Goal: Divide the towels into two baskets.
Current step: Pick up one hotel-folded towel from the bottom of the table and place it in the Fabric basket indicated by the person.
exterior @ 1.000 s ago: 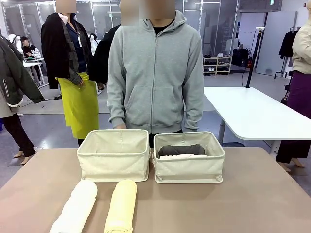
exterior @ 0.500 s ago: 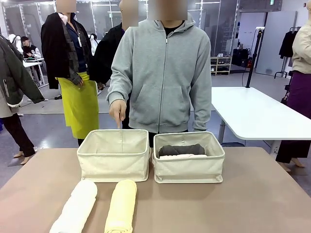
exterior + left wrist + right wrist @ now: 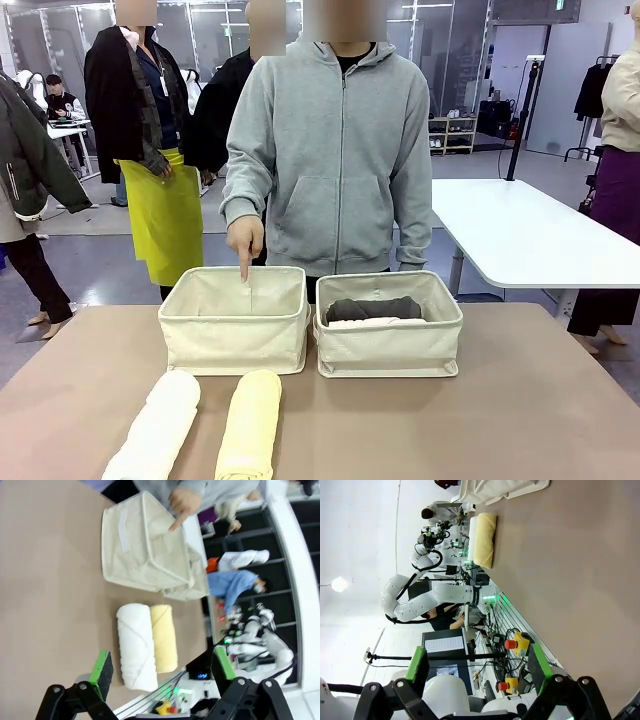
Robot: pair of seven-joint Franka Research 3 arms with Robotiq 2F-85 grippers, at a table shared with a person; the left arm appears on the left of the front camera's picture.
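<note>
We see left pincer point(image 3: 162, 665), right pincer point(image 3: 477, 664) released, empty. Hand point(image 3: 245, 238) points into left basket point(image 3: 235, 340). White towel point(image 3: 160, 425), yellow towel point(image 3: 250, 425) at tabletop point(image 3: 520, 420) near edge.

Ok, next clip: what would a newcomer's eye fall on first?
A person's hand points down at the left cream canvas basket. The matching right basket holds a dark grey terry towel roll; a white terry roll and a pale yellow terry roll lie side by side on the brown table before the baskets.
</note>
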